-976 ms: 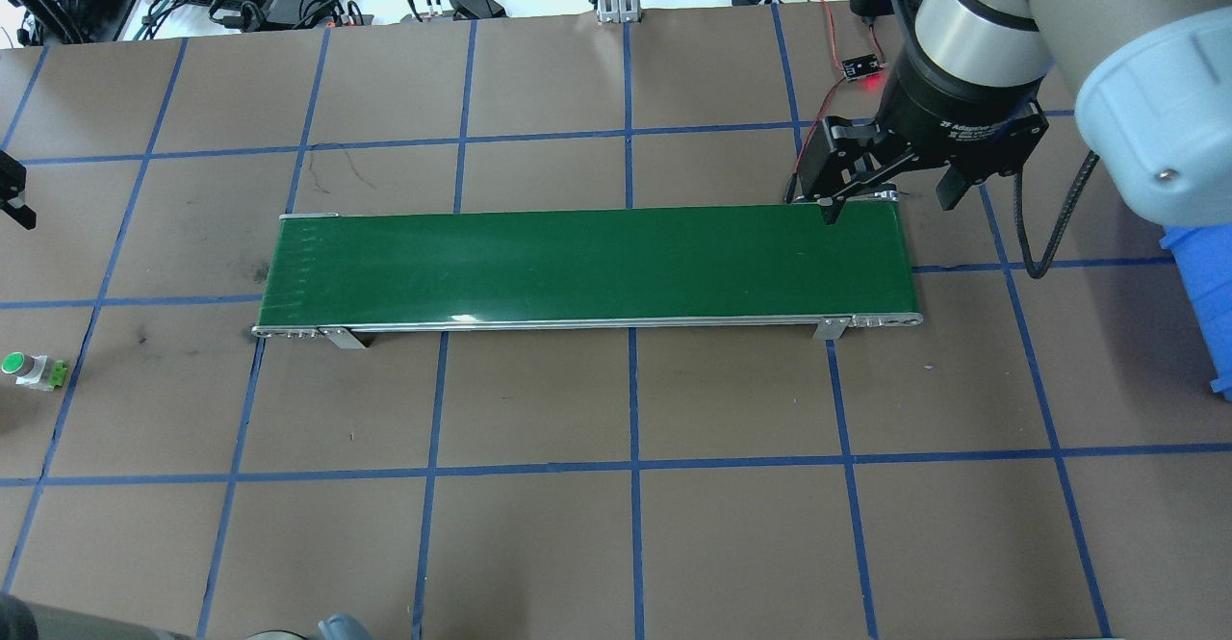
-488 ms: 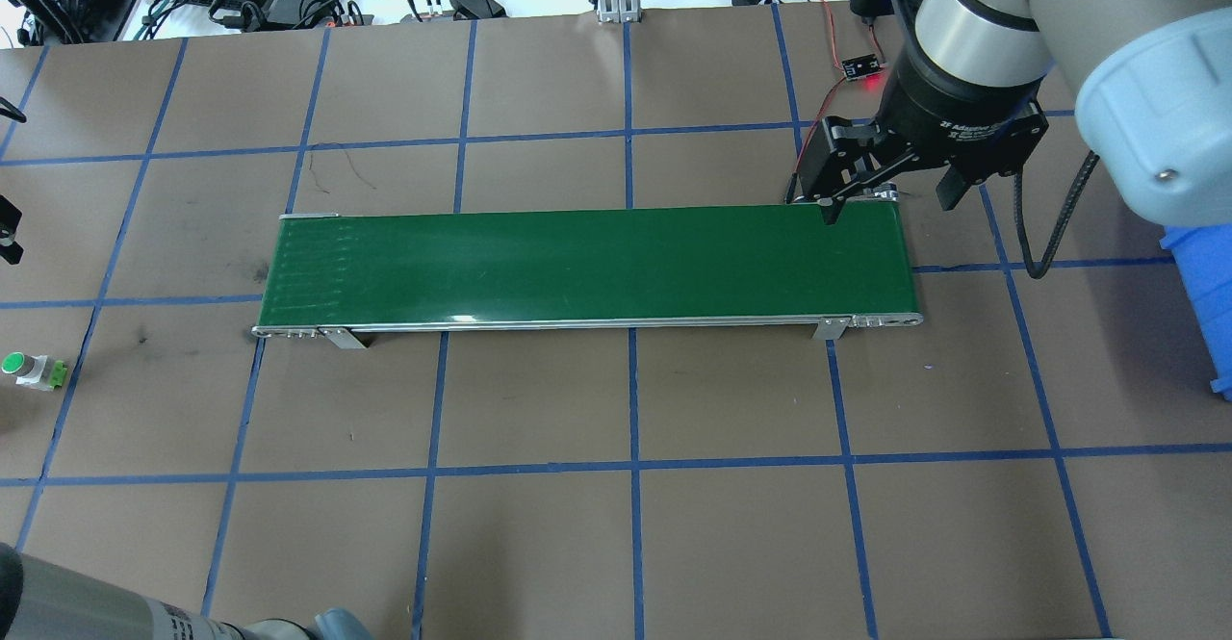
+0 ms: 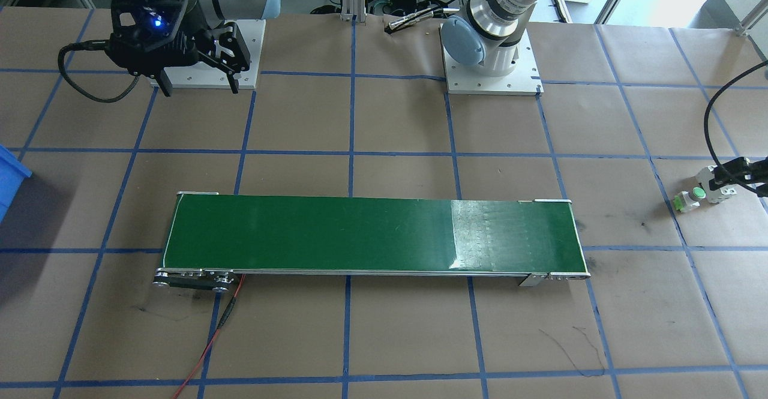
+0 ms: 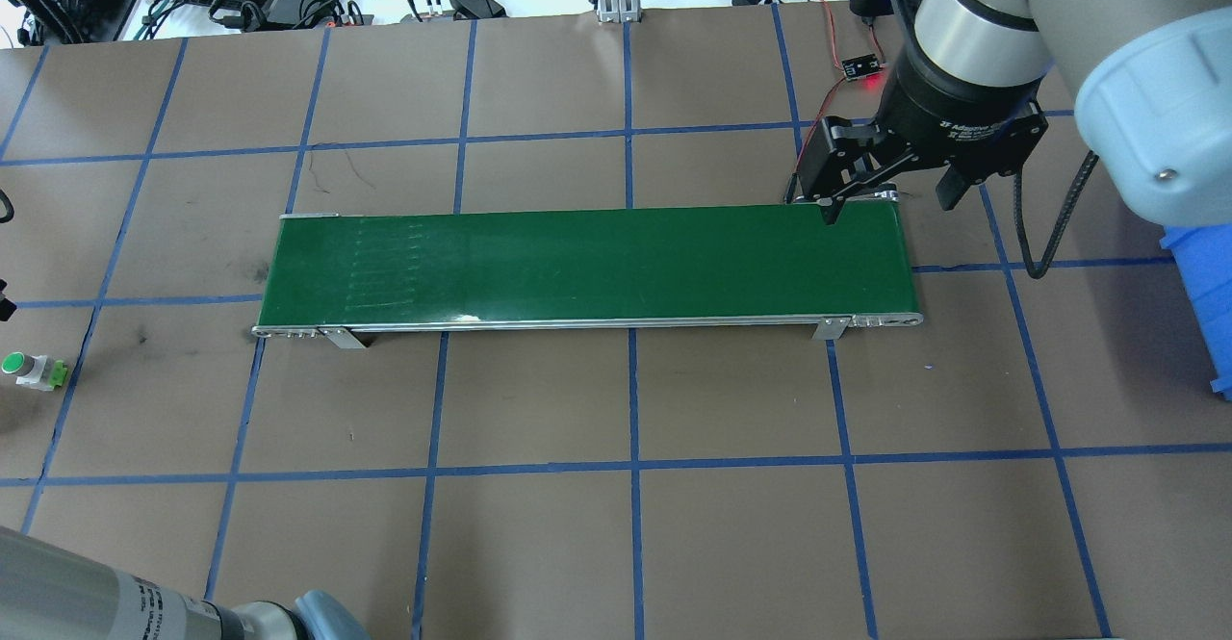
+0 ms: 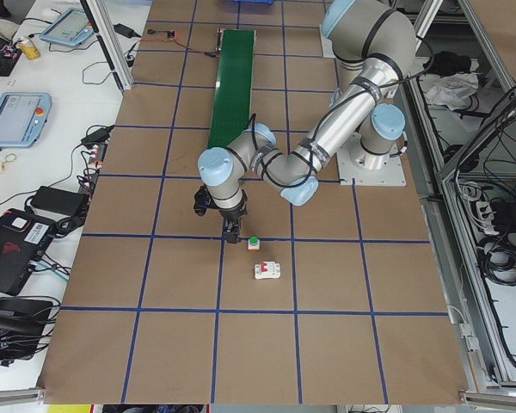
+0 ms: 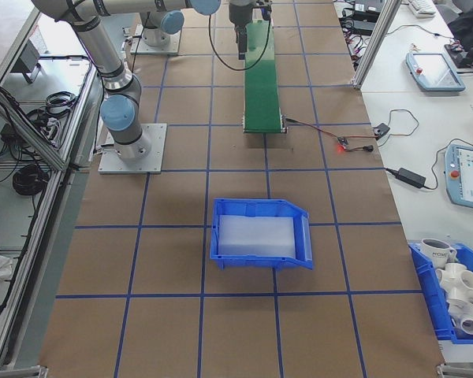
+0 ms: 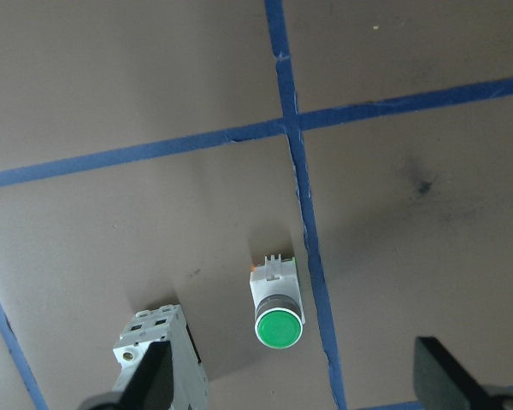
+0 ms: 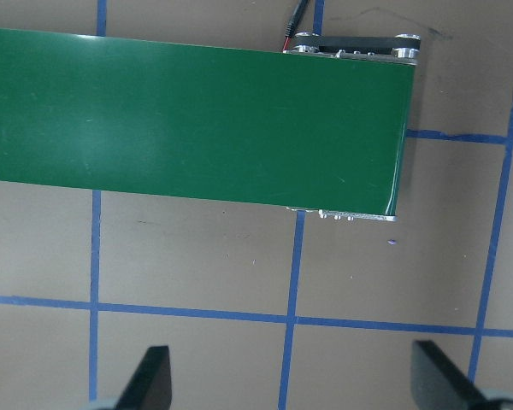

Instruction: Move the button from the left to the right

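Overhead, the brown table [image 4: 616,544], gridded with blue tape, carries a long green conveyor belt [image 4: 587,265] across its middle; the right gripper [image 4: 890,199] hangs over the belt's far right end, jaws apart, holding nothing. Lower and far out to the left, the left gripper [image 7: 295,384] points straight down with its jaws spread wide above the button [image 7: 276,303], which stands upright on the table, untouched, just beside a grey-white circuit breaker [image 7: 158,359].
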You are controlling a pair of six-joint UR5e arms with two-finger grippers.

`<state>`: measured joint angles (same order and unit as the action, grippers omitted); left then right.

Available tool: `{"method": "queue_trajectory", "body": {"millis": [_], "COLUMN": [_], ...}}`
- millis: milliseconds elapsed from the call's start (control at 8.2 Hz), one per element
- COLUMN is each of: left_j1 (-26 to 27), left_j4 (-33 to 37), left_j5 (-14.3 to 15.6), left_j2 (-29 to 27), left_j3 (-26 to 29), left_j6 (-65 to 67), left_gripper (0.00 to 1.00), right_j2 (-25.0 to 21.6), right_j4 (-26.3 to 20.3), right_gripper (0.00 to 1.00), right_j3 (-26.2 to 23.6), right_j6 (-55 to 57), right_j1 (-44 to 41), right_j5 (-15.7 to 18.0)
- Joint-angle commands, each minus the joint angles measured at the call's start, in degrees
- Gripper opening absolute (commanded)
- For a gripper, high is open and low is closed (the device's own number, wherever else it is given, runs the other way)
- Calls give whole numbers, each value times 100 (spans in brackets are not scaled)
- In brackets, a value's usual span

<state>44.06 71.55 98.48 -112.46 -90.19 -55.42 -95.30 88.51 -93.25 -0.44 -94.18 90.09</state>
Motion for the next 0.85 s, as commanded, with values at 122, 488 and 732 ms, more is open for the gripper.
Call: {"method": "queue_trajectory", "body": {"millis": [122, 488, 732], "left_j1": [-187, -423, -504], "left_j4": [-1116, -1160, -1161], "left_j5": [-145, -354, -426], "left_j2": [-48, -266, -417], "left_j3": [-745, -929, -921], "left_j6": [-573, -619, -828], "left_gripper": [100, 100, 100], "right_j2": [3, 3, 3], "right_j4": [0, 0, 0], "right_gripper": [100, 100, 100], "right_j3": [0, 0, 0], "right_j6": [0, 0, 0], "right_j1": [5, 5, 5], "right_j5": [0, 0, 0]}}
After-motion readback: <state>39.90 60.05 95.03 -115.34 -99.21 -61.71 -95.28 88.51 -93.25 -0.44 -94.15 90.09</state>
